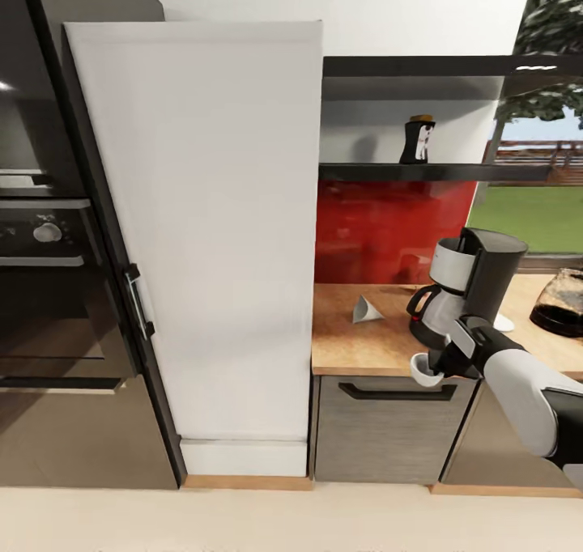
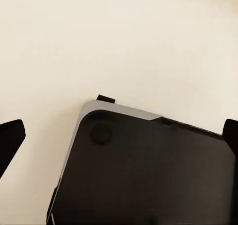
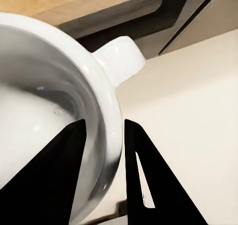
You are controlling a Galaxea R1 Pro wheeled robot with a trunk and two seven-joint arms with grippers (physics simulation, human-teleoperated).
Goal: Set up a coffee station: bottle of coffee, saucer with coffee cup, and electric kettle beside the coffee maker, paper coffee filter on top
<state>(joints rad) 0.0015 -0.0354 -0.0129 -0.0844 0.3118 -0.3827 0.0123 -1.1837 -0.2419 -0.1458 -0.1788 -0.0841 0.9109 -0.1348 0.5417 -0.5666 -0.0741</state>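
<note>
Two fingers of right gripper (image 3: 104, 160) pinch coffee cup (image 1: 426, 369) rim; coffee maker (image 1: 474, 289) just behind; left gripper (image 2: 119, 136) spread wide.

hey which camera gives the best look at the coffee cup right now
The right wrist view: the white coffee cup looms large, rim pinched between the right hand fingers, handle and inside clear. The head view shows the cup small at the countertop edge. The left wrist view looks at floor and the robot's base.

Right arm (image 1: 526, 390) extended forward, right gripper (image 3: 105, 150) jaws clamped, left gripper (image 2: 119, 136) jaws spread apart
</note>
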